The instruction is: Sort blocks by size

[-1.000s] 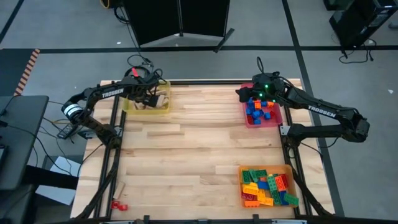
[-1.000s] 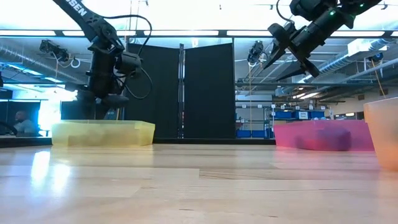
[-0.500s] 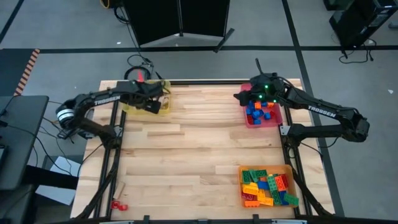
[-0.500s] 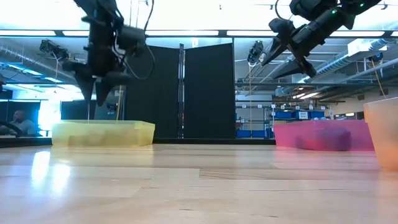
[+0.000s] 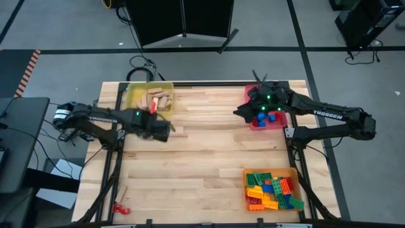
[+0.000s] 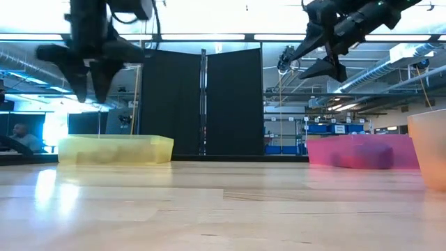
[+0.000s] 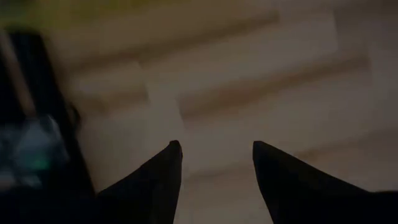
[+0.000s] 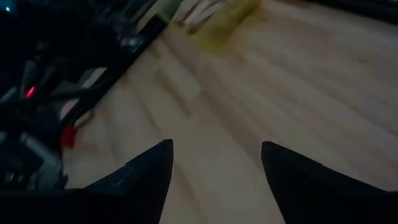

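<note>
Tan wooden blocks [image 5: 155,100] lie in the yellow tray [image 5: 129,95] at the far left. Blue and red bricks [image 5: 266,117] lie in the red tray [image 5: 254,125] at the far right. Several mixed bricks [image 5: 271,190] fill the orange tray [image 5: 246,183] at the near right. My left gripper [image 5: 166,130] hangs open over bare wood just near of the yellow tray, fingers pointing down [image 7: 214,146], nothing between them. My right gripper [image 5: 238,113] is open in the air at the red tray's left side, holding nothing [image 8: 214,144].
A small red piece [image 5: 120,208] and a tan piece [image 5: 124,190] lie by the table's near left corner, beside the frame rail. The wooden table [image 5: 202,152] shows bare wood between the trays. In the low view both grippers [image 6: 90,92] [image 6: 311,61] hang well above the tabletop.
My left gripper has risen out of the yellow tray and swung toward the near edge and the table's middle, fingers still pointing down. My right gripper has shifted a little toward the near edge and has turned.
</note>
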`<state>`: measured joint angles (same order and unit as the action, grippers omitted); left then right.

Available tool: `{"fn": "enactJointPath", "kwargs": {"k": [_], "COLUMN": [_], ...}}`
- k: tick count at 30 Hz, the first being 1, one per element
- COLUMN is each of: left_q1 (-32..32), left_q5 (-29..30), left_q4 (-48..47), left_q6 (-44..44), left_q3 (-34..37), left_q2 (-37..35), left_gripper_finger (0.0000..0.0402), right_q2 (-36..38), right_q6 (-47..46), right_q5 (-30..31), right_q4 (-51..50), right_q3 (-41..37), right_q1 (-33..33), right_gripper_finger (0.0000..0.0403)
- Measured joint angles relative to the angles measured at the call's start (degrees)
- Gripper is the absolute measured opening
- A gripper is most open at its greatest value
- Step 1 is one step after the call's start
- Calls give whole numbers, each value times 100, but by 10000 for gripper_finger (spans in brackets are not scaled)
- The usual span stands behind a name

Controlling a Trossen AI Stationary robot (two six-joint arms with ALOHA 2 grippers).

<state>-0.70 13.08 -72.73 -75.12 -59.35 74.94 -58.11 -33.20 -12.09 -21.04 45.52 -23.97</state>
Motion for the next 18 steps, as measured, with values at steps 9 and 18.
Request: {"fn": "enactJointPath", "kwargs": {"k": [9, 18], "left_q1": [1868, 2555], "left_q5": [-1097, -2743], "left_q4": [55, 117], "left_q6": [-2303, -2270], "left_q3": [-2, 28], "left_q2": [147, 831], "left_gripper_finger": [202, 202], "right_q2": [0, 0], "right_q6": [306, 381], "right_q5": [-5, 38], "right_q4": [-11, -39], "right_q3": [0, 0], "right_q1": [906, 1386], "right_gripper_finger": [254, 252]}}
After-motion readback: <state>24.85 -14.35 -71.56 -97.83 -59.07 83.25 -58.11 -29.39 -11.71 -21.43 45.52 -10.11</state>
